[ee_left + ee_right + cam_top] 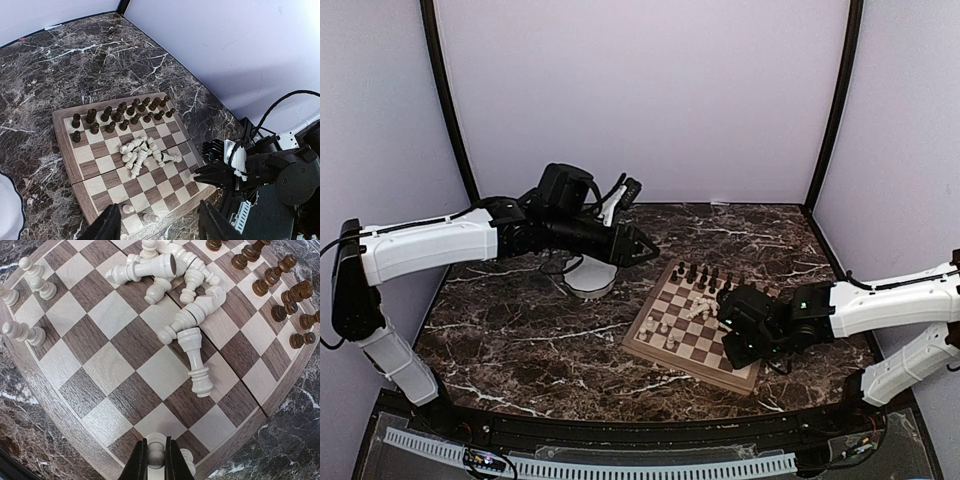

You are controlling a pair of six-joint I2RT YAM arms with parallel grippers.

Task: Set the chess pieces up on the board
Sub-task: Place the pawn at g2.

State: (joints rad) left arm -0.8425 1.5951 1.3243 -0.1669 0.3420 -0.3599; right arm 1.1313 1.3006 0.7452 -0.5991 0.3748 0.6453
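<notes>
The board lies right of centre on the marble table. Dark pieces stand in two rows at its far side. Several cream pieces lie in a heap mid-board, and a few cream pawns stand near the front edge. My right gripper is shut on an upright cream pawn at the board's near right corner, with another cream piece just beside it. It shows in the top view too. My left gripper hangs open and empty above the table, left of the board; it also shows in the left wrist view.
A white scalloped bowl sits under the left arm, left of the board; its edge shows in the left wrist view. Pale walls close in the table at the back and sides. One cream piece lies on its side close to my right gripper.
</notes>
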